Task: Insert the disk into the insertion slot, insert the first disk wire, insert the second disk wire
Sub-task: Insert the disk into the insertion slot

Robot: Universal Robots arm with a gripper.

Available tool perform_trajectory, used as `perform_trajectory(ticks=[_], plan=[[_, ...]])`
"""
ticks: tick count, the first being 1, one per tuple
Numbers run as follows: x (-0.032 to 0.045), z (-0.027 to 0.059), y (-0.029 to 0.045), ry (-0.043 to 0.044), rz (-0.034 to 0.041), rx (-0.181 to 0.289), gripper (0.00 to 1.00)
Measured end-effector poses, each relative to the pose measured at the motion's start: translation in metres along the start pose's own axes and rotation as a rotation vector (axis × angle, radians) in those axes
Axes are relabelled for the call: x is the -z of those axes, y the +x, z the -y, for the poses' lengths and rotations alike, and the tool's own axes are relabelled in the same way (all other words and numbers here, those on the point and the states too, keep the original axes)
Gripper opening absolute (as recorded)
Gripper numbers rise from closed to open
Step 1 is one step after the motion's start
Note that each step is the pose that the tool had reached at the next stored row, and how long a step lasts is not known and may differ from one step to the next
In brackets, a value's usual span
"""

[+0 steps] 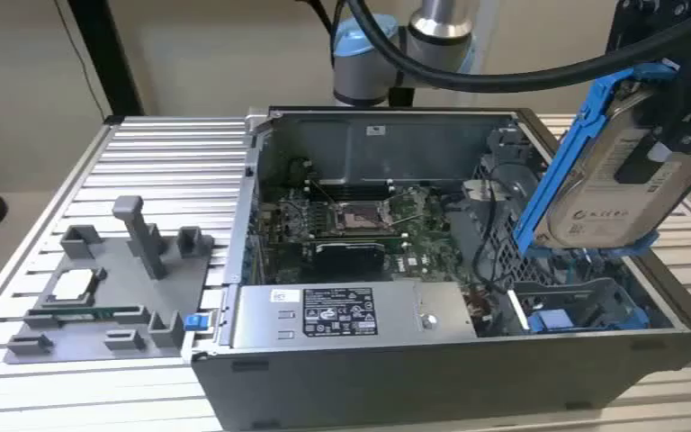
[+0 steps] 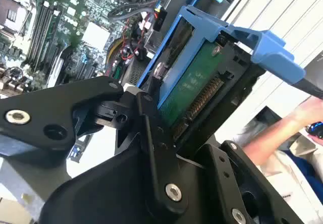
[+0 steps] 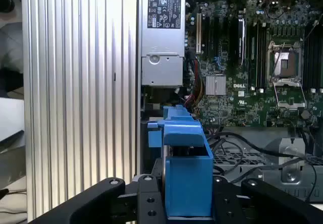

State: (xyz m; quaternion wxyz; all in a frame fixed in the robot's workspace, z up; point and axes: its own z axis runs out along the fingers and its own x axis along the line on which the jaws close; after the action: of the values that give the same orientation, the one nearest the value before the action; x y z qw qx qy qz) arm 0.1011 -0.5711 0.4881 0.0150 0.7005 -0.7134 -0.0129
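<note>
We log gripper (image 3: pixel 185 200) clamped on disk (image 1: pixel 615 171) | exterior view: disk tilted, airborne at 3 o'clock of motherboard (image 1: pixel 358 229) | insertion slot (image 1: pixel 579 304) at disk's 6 o'clock.

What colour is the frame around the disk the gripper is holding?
Bright blue; the exterior view shows the frame best, around the disk.

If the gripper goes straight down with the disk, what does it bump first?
Probably the insertion slot, the blue-railed bay below the disk held by the gripper; depth is unclear.
</note>
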Motion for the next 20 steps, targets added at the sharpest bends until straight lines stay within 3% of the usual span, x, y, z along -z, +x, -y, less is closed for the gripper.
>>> perform_trajectory(ticks=[13, 20], plan=[[-0.0009, 0.0003, 0.0000, 0.0000, -0.0002, 0.000, 0.00], [-0.0076, 0.0075, 0.0008, -0.0001, -0.0002, 0.000, 0.00]])
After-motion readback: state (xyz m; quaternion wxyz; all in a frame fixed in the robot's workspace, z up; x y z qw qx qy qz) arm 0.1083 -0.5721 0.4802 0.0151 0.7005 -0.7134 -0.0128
